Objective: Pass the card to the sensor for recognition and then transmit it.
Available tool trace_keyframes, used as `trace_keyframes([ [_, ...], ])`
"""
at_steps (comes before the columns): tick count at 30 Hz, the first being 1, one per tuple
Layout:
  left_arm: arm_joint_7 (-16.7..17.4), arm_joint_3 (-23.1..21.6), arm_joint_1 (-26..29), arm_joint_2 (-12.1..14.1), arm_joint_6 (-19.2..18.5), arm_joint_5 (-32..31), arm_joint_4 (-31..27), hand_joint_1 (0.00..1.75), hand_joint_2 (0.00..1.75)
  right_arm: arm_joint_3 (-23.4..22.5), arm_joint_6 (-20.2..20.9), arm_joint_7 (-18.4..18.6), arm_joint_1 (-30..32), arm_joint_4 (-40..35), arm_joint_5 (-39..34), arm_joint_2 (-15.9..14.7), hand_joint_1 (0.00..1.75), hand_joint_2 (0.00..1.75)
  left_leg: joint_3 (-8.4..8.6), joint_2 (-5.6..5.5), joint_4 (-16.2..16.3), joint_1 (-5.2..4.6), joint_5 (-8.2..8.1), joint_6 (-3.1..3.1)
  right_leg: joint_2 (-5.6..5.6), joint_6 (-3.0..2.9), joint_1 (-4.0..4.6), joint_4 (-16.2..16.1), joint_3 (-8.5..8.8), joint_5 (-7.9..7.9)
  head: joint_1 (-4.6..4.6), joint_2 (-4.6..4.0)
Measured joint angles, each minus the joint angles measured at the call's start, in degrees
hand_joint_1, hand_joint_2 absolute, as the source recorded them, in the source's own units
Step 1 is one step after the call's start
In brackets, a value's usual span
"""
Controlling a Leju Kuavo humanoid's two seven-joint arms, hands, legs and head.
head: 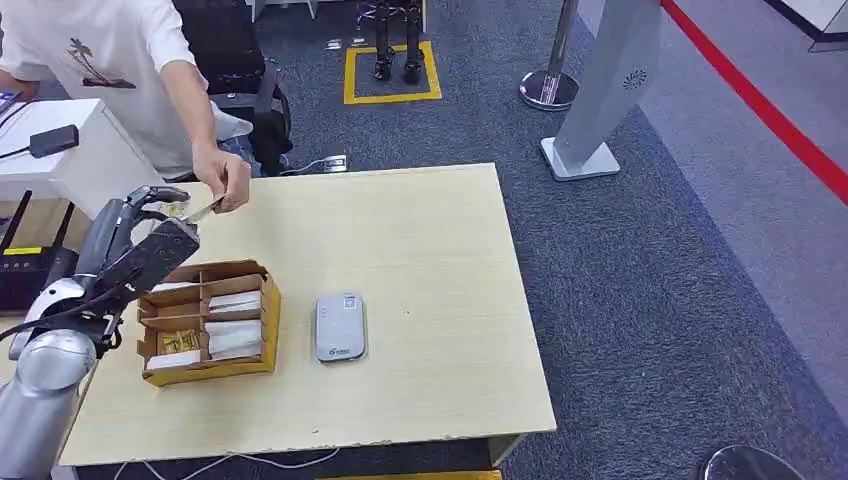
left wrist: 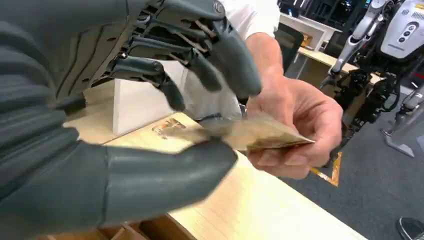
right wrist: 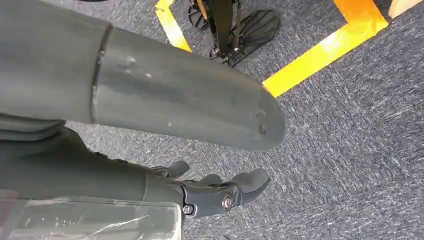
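The left hand (head: 150, 215) is raised over the far left corner of the table (head: 420, 260), its thumb and darker fingers (left wrist: 220, 55) spread around a gold-toned card (left wrist: 260, 134); the thumb lies under the card's near end and the fingers arch above it, but blur hides whether they actually press on it, so I cannot tell if the hand has hold of it; a person's hand (left wrist: 300, 125) pinches the card's far end, just beyond the robot's fingertips; any print on the card is too smeared to read. Just below the left hand in the head view sits a cardboard box (head: 208, 322) with compartments holding white and yellowish cards; beside it, further to the right, lies the grey sensor (head: 339, 327), whose markings are too small to read. The right hand (right wrist: 220, 192) hangs over blue-grey carpet with yellow tape lines, fingers loosely curled, holding nothing.
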Motion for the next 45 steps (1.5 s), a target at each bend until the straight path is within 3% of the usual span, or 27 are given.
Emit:
trace_keyframes([
  [21, 0.04, 0.00, -0.01, 2.74, -0.33, 1.31, 0.96, 1.75, 1.75, 0.00, 1.77, -0.09, -0.02, 0.00, 1.05, 0.00, 0.00, 0.00, -0.01, -0.01, 0.00, 0.00, 0.00, 0.00, -0.01, 0.00, 0.00, 0.01, 0.01, 0.00, 0.00, 0.02],
  [41, -0.07, 0.00, -0.37, 2.67, -0.35, 0.81, 1.12, 1.75, 1.75, 0.00, 1.95, -0.04, -0.05, 0.00, 2.49, 0.00, 0.00, 0.00, 0.01, -0.02, 0.00, 0.00, 0.01, 0.00, -0.02, 0.00, 0.00, 0.01, 0.00, 0.00, 0.00, 0.00],
  [45, -0.07, -0.22, -2.71, 1.12, -0.72, -1.73, 2.71, 1.75, 1.75, 0.00, 2.69, 0.00, -0.30, 0.00, 4.11, 0.00, 0.00, 0.00, 0.01, -0.04, 0.01, -0.01, 0.02, 0.01, -0.04, 0.00, 0.00, 0.00, -0.01, 0.01, 0.00, 0.00],
])
